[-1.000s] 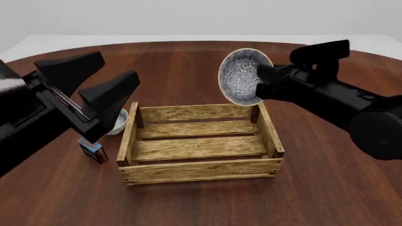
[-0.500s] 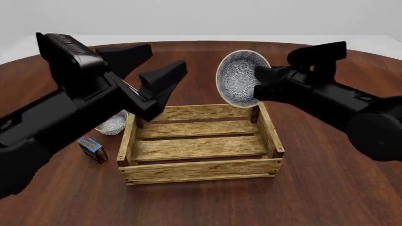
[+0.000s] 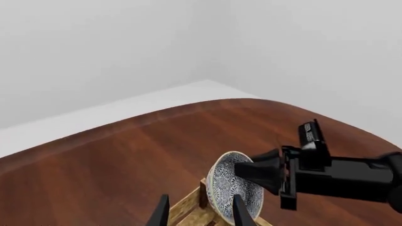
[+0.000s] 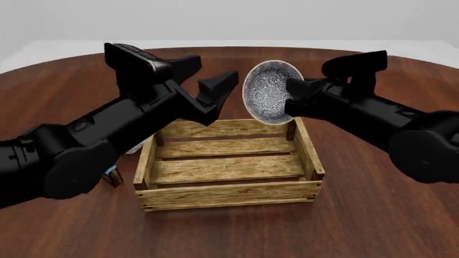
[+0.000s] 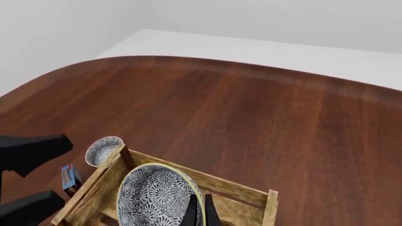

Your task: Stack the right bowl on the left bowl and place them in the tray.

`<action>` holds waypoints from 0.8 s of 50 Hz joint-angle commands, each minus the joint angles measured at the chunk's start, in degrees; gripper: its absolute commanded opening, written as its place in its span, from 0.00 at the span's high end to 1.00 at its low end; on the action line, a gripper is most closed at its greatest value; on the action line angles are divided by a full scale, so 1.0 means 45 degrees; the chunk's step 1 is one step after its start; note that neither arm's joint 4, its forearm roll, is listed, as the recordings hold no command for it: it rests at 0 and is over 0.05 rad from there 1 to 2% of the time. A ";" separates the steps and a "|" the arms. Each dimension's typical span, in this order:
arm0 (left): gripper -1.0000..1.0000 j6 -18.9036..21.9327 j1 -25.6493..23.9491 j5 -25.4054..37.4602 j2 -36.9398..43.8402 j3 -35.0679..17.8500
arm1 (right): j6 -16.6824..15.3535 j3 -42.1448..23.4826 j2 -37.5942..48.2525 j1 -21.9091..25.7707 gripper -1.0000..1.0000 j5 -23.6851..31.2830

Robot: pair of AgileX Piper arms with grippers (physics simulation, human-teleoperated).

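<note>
Overhead, the right gripper (image 4: pixel 291 102) is pinching the rim of the right bowl (image 4: pixel 267 91), holding it tilted on edge above the tray's (image 4: pixel 228 194) far right corner. The bowl is showing a dense blue-grey pattern inside. The left gripper (image 4: pixel 208 88) is hanging wide open above the tray's far left corner. The left bowl (image 5: pixel 102 149) is sitting on the table just outside that corner.

— What carries everything?
— A round dark reddish wood table (image 4: pixel 373 215), filling most of the front view.
— What lies on it?
— The light-wood slatted tray (image 4: pixel 228 191) at frame centre. Just left of it, a patterned bowl (image 5: pixel 101 149), mostly hidden in the front view, and a small blue-and-red box (image 5: pixel 68 176) near the bowl, toward lower left.
</note>
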 commanded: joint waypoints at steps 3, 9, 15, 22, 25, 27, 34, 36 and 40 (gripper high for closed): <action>0.00 -0.0350 -0.0017 -0.0448 0.1212 -0.0339 | 0.0056 -0.0105 0.0118 0.0019 1.00 -0.0056; 0.00 -0.0312 -0.0083 -0.0551 0.1636 -0.0473 | 0.0037 -0.0098 0.0096 0.0004 1.00 -0.0052; 0.00 -0.0336 -0.0023 -0.0667 0.2275 -0.0691 | 0.0057 -0.0103 0.0111 -0.0011 1.00 -0.0069; 0.00 -0.0396 0.0099 -0.0796 0.2795 -0.0862 | 0.0039 -0.0102 0.0134 0.0009 1.00 -0.0070; 0.00 -0.0417 0.0145 -0.0837 0.2965 -0.0942 | 0.0045 -0.0096 0.0130 0.0010 1.00 -0.0071; 0.00 -0.0446 0.0183 -0.0889 0.3055 -0.0976 | 0.0031 -0.0103 0.0128 -0.0009 1.00 -0.0064; 0.00 -0.0598 0.0164 -0.0913 0.3568 -0.1258 | 0.0048 -0.0081 0.0125 -0.0001 1.00 -0.0085; 0.00 -0.0614 0.0179 -0.0954 0.3750 -0.1342 | 0.0034 -0.0069 0.0110 0.0001 1.00 -0.0083; 0.00 -0.0673 0.0160 -0.0973 0.4010 -0.1477 | 0.0047 -0.0070 0.0110 -0.0003 1.00 -0.0078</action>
